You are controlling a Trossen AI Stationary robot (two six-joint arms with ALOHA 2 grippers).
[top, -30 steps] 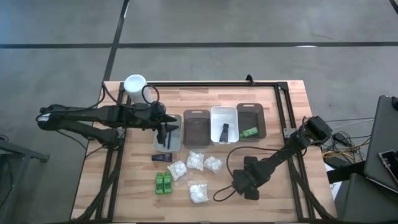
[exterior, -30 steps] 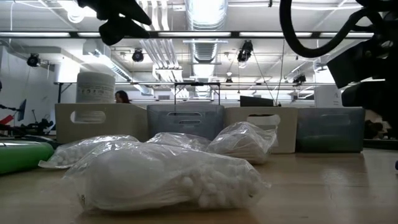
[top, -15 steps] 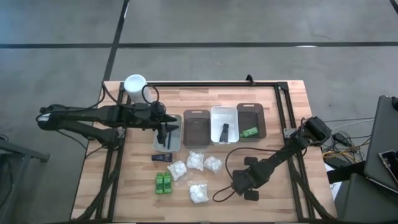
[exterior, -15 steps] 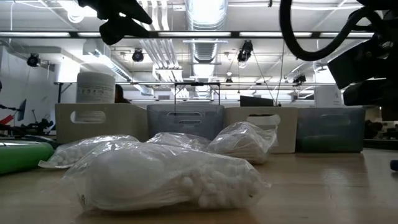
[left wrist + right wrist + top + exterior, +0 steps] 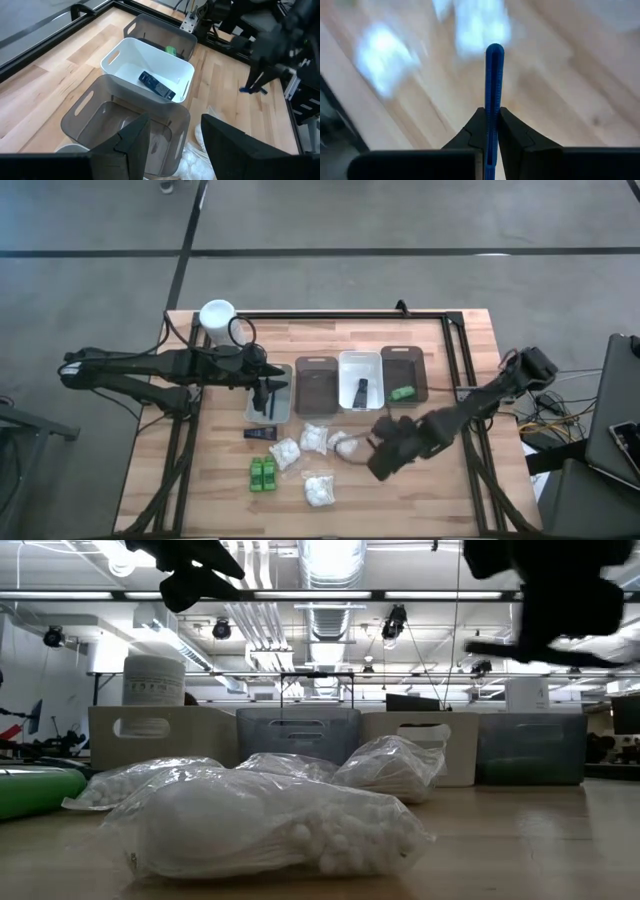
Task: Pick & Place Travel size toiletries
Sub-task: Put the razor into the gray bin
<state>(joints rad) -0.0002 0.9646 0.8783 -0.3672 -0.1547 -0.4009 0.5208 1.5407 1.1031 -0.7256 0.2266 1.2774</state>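
My left gripper hangs open over the grey tray. Right of that tray, my right gripper pinches a thin blue razor above the packets; a quick swing could slip it loose.

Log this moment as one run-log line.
left gripper: open, over the grey tray | right gripper: shut on blue razor, above the table by the white packets | black tube: in white tray
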